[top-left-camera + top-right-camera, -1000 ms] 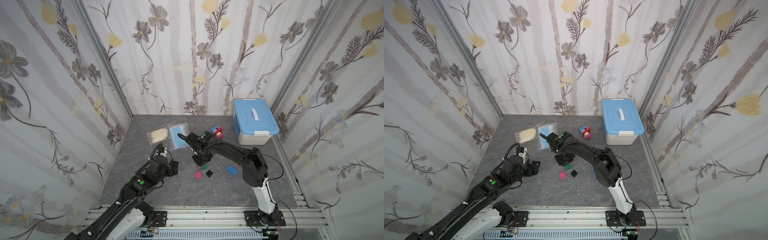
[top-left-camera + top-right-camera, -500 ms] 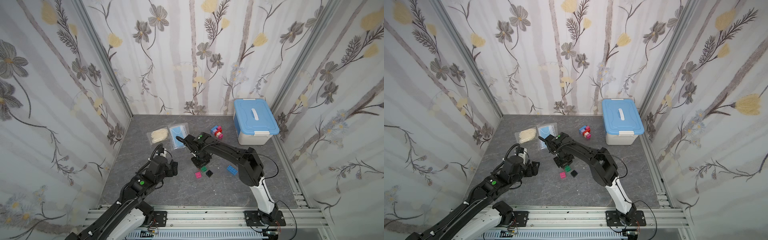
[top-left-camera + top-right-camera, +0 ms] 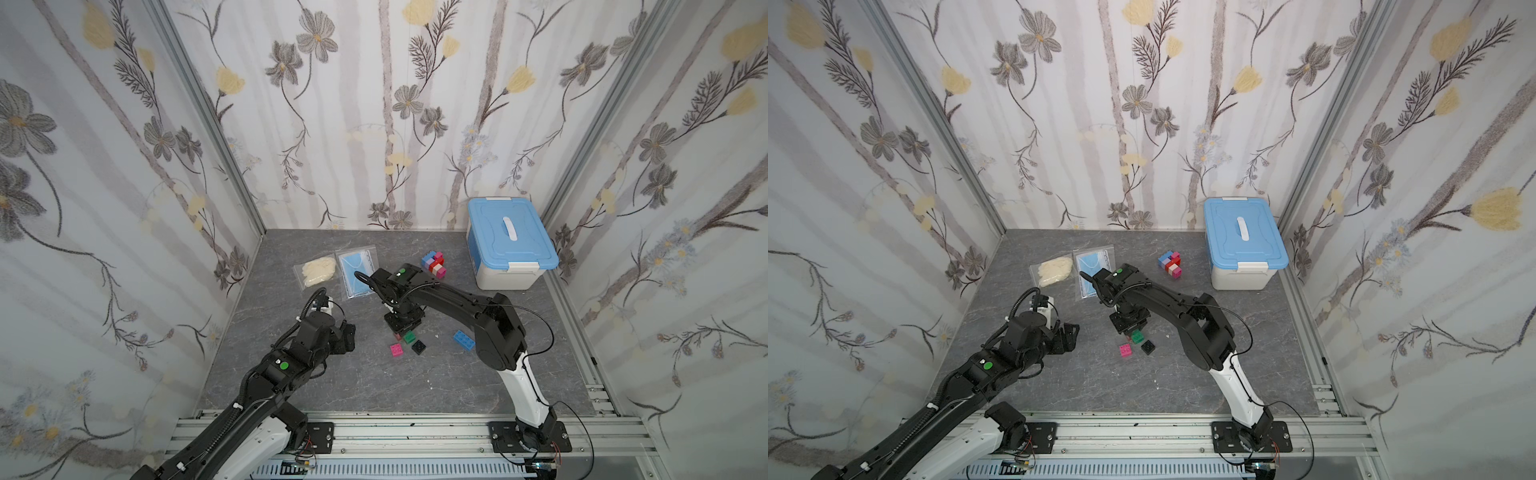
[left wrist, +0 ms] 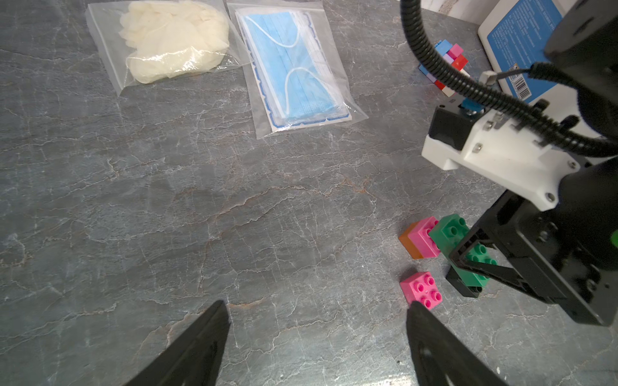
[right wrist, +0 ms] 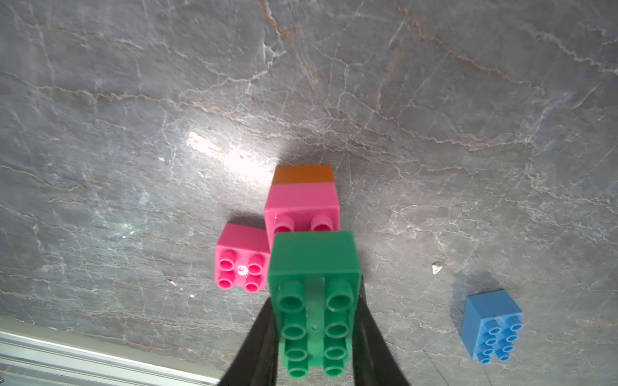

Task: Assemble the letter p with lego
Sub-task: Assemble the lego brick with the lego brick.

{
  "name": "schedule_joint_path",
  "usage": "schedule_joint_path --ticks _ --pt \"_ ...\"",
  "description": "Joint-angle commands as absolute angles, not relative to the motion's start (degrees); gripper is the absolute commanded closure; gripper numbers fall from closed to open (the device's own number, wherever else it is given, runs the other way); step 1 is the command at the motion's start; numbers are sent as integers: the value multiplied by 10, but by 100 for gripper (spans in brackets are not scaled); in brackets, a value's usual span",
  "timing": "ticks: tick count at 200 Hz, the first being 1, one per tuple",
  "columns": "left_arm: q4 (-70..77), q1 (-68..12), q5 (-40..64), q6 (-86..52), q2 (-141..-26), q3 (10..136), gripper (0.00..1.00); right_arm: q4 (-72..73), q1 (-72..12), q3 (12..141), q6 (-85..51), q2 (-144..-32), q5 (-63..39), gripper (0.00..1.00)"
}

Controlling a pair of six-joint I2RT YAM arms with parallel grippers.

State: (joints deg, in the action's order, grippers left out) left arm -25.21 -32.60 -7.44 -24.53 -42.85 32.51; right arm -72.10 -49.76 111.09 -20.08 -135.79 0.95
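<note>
My left tool hangs wide open over the grey marbled worktop. My right tool is clamped on the long green studded plastic brick, beside the pink square brick joined to an orange one, with a loose pink square brick alongside. Farther off, a joined cluster of coloured bricks sits near the blue-lidded white box.

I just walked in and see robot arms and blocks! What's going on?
The right gripper is pinching a long green Lego brick, holding it right by a pink-on-orange stack. The left gripper is open and empty. A loose pink brick, a black brick and a blue brick lie nearby.
</note>
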Motion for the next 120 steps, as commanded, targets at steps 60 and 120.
schedule_joint_path --ticks 60,120 --pt "-241 -324 -76 -245 -429 324 15 -712 -498 1117 -205 -1360 5 88" --pt "-239 -323 -75 -244 -430 322 14 -712 -498 1119 -203 -1370 0 88"
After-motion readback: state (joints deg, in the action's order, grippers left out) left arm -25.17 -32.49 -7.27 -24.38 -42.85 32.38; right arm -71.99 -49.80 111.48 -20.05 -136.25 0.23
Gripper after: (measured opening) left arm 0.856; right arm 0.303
